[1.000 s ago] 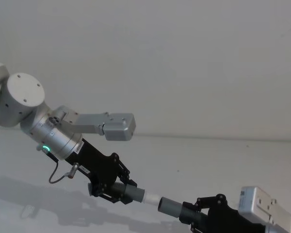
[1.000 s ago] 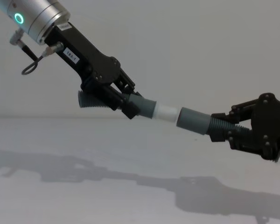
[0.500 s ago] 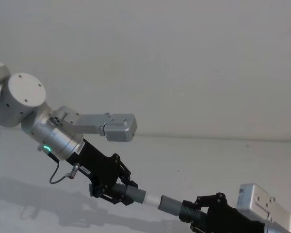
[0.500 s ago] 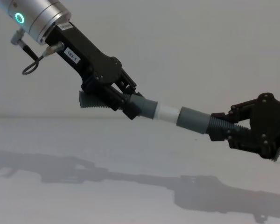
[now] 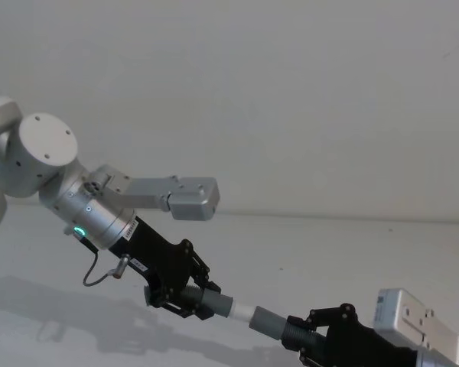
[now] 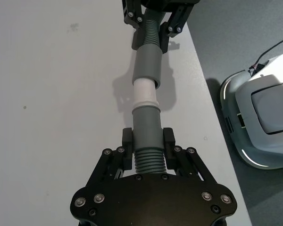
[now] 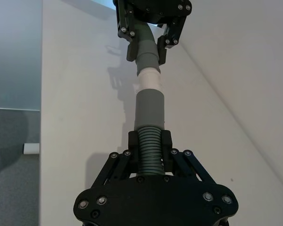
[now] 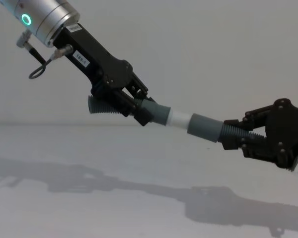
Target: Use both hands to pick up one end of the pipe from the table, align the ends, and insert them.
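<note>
Two pipe pieces, two grippers, all above the table [image 8: 89, 198]. Left gripper [image 8: 139, 110] pinches the short piece [image 8: 156, 114]; right gripper [image 8: 238, 138] pinches the longer piece [image 8: 206, 127]. One white tip [image 8: 180, 119] sits partly inside the grey mouth [image 8: 192, 123].

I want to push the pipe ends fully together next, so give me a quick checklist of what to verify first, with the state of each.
1. Left pincer grips the short pipe piece: ok.
2. Right pincer grips the longer piece on its ribbed part: ok.
3. Both pieces lifted off the table: ok.
4. White tip lined up with the grey mouth: ok, straight in both wrist views.
5. Tip fully seated: not ok, a white band is exposed.
6. How deep the tip sits inside: cannot tell.
</note>
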`<move>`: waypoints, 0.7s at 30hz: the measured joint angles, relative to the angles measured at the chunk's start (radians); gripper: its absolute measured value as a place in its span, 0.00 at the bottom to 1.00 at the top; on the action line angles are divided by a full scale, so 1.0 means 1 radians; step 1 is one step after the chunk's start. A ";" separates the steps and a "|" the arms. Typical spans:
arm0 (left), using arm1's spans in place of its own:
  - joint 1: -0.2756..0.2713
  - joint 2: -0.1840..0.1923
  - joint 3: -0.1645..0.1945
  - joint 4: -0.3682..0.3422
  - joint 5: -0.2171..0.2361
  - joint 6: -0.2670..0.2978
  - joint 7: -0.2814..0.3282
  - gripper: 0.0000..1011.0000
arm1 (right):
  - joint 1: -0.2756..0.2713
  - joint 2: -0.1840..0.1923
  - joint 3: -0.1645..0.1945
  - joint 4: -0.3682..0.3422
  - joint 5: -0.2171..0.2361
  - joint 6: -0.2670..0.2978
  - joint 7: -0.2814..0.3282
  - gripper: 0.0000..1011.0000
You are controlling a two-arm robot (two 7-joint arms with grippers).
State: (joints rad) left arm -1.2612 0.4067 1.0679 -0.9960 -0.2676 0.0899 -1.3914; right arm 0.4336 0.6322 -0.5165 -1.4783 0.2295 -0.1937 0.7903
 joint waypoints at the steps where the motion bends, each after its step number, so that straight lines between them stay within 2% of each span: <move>1: -0.001 -0.002 0.001 0.003 0.000 -0.001 0.001 0.34 | 0.000 0.001 -0.001 0.000 0.001 0.000 0.000 0.25; 21: -0.016 -0.037 0.017 0.054 -0.024 -0.040 -0.020 0.34 | 0.008 0.010 -0.015 -0.007 0.015 -0.012 0.002 0.25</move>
State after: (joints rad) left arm -1.2771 0.3699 1.0853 -0.9416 -0.2915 0.0499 -1.4118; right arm 0.4415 0.6425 -0.5319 -1.4850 0.2448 -0.2055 0.7918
